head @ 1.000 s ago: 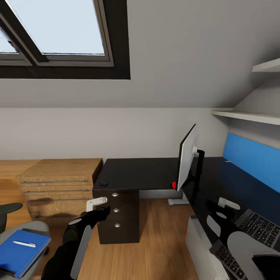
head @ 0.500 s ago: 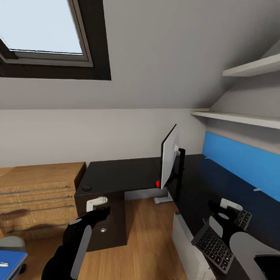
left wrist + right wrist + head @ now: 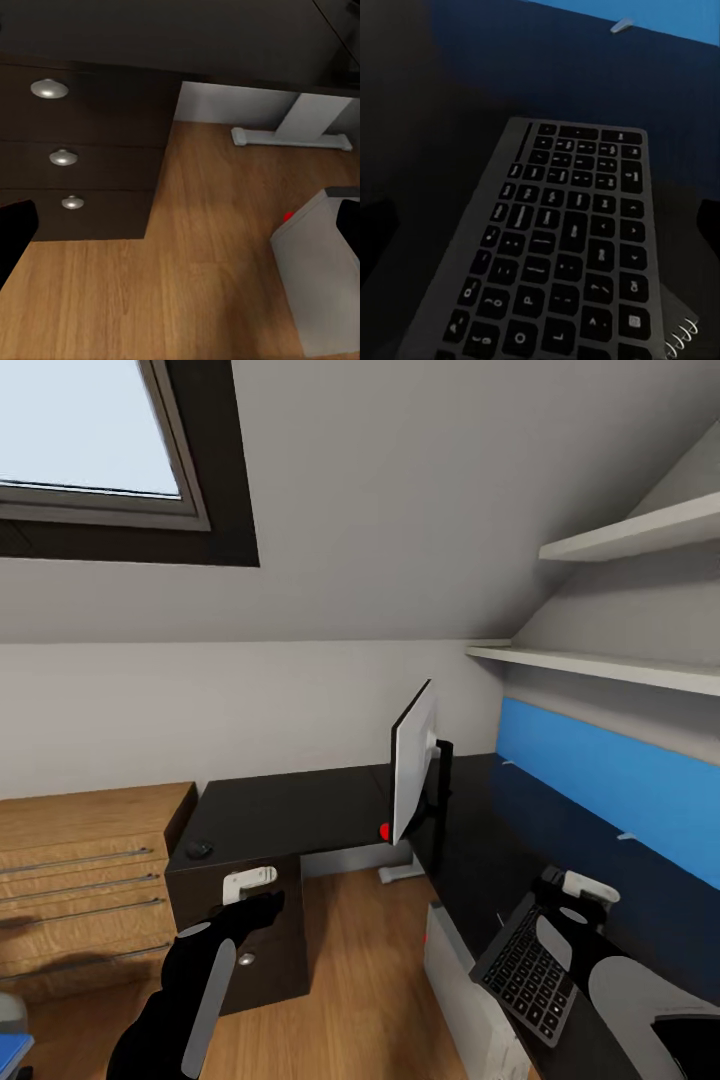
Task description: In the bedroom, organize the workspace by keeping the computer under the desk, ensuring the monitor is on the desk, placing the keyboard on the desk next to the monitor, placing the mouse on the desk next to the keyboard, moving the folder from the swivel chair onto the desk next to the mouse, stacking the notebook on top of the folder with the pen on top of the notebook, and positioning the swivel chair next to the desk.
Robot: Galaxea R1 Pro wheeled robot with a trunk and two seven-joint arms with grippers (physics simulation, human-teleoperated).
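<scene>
Keyboard (image 3: pixel 525 972) first: slim grey frame, dark keys w/ pale legends, tilted up off the black desk (image 3: pixel 300 810) at the right gripper (image 3: pixel 572 890). From the head view it looks carried, but the finger contact is hidden, so whether the right fingers are clamped on it can't be told. In the right wrist view the keyboard (image 3: pixel 566 247) runs straight out ahead of the fingers, dark desktop beyond it, and a spiral wire binding (image 3: pixel 682 336) peeks from under its near corner, prob. the notebook.

Progress, as a judgement: early-to-mid. Monitor (image 3: pixel 412 762) is up on the desk, thin, silver-grey back toward the camera, black stand, red dot at the lower corner; that part reads done. Computer (image 3: pixel 470 990), pale boxy tower, sits on the wood floor just beside the desk edge, below the right gripper; not clearly under the desk yet. Mouse (image 3: pixel 199 849), small dark blob, lies on the far desk wing, well apart from the keyboard, so it's left to do. Keyboard placement next to the monitor not yet done. A blue sliver at the head view's lower corner, prob. the folder (image 3: pixel 12 1050); folder, notebook, pen, chair all pending.

Left gripper (image 3: pixel 250 890) hangs ahead of the drawer unit (image 3: pixel 82 157), nothing between its fingers; the gap isn't clear enough to call. Ahead of its fingers: three round silver knobs (image 3: pixel 64 157), floor, the tower corner.
</scene>
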